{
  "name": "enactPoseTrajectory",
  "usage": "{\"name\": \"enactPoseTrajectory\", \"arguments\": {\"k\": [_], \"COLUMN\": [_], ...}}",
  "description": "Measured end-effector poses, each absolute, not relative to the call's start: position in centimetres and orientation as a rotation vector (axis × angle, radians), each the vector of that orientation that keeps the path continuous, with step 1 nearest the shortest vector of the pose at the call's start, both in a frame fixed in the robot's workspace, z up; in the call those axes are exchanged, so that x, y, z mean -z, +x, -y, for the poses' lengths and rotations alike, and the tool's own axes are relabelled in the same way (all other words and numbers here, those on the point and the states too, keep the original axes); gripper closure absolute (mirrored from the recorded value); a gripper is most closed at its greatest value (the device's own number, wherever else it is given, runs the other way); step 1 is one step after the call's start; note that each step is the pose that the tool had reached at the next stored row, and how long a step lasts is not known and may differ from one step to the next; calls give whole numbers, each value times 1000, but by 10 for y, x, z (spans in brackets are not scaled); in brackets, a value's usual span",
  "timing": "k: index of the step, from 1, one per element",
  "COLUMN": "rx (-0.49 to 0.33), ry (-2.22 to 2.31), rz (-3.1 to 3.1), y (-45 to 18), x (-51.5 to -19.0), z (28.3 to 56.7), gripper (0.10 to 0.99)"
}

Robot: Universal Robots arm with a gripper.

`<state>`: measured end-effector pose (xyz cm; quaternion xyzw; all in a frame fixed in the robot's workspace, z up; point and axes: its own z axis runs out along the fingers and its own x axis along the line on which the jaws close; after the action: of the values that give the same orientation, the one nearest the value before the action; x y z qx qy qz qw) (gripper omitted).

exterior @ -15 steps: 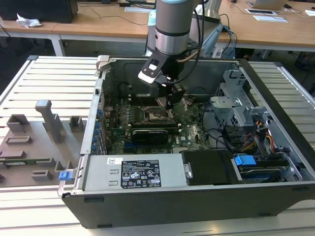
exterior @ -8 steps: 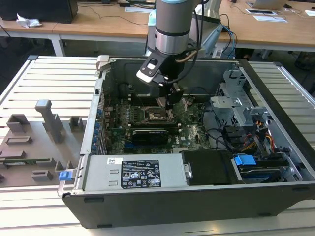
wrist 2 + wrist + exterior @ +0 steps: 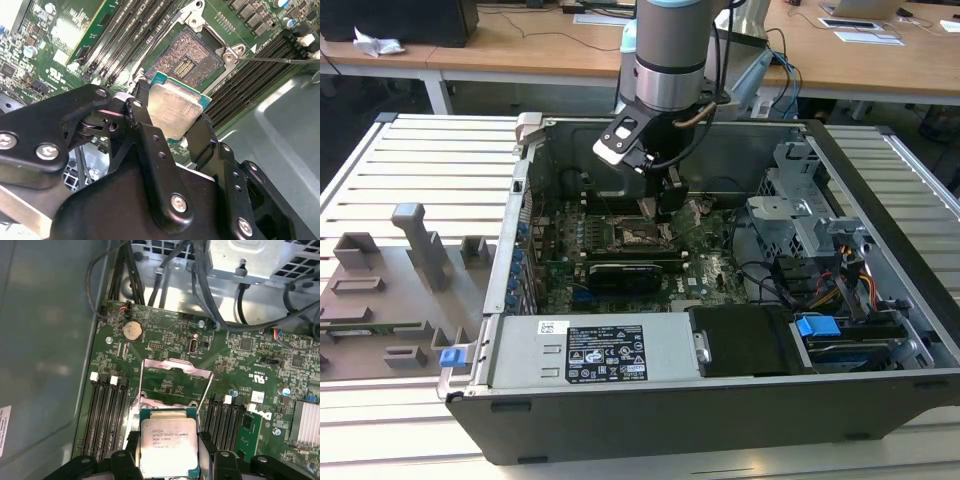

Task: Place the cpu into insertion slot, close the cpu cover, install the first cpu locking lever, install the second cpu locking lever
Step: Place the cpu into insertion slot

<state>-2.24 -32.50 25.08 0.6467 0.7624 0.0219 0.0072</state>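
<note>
Second wrist view: cpu sits clamped between the two black fingers, metal top facing the camera. The gripper is closed down to chip width and grips it by two opposite edges. First wrist view agrees, with a finger tight on each side of the chip.

The insertion slot lies just past the fingertips. Its contact field is bare and the chip isn't seated in it. I can't tell whether the chip's far edge touches the socket rim.

The cpu cover stands hinged up beyond the slot, on the far side from the gripper, with green board visible through its cut-out.

Memory slots run in banks on both sides of the gripper and socket. A coin cell sits further out past the cover, with a cable bundle beyond that.

Exterior view: the arm reaches straight down into the open computer case, with the gripper low over the middle of the motherboard.
</note>
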Motion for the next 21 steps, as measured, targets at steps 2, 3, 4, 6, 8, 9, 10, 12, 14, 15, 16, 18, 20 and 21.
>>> {"name": "enactPoseTrajectory", "arguments": {"k": [2,3,4,6,8,9,10,12,14,15,16,18,20,21], "rx": [-67,-66,-65,-64,-63,-63,-62,-61,-60,-59,-59,-59,-59,-58], "ry": [2062,2083,2101,2122,2155,2173,2184,2219,2243,2260,2265,2266,2266,2265], "rz": [-2349,-2329,-2312,-2291,-2260,-2241,-2230,-2194,-2168,-2149,-2143,-2143,-2143,-2142], "y": [-22,-22,-22,-22,-22,-22,-22,-22,-22,-22,-22,-22,-24,-28], "x": [-251,-251,-251,-251,-250,-250,-250,-250,-250,-250,-250,-250,-249,-249], "z": [325,325,325,325,325,325,325,325,325,325,325,325,325,325], "gripper": [545,545,545,545,545,545,545,545,545,545,545,545,545,545]}}
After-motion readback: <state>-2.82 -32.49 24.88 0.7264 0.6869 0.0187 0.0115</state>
